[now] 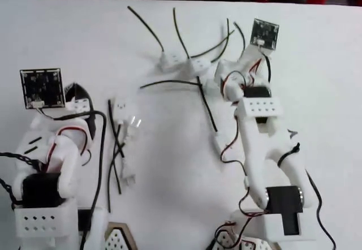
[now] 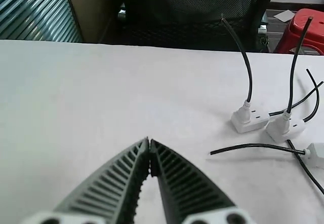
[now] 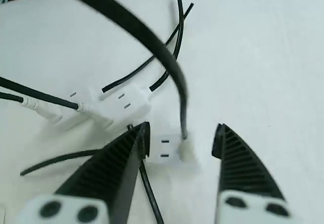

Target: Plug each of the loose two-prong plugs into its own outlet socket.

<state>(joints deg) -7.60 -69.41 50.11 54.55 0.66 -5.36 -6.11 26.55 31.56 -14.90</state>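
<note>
Straddling an outlet socket [image 3: 169, 149], the right end effector [image 3: 182, 127] is hanging apart — probably having just let go of the plug now seated there, backing away next; the left end effector [image 2: 150, 142] is sitting together.

The right tool [image 3: 182, 127] stands with jaws apart — a white socket [image 3: 164, 149] lies between them.

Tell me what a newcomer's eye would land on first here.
First comes the right gripper, open, with a small white outlet socket lying on the table between its fingers. Next are the left gripper, shut above bare table, and a loose two-prong plug lying among black cords beside the left arm in the high view.
</note>
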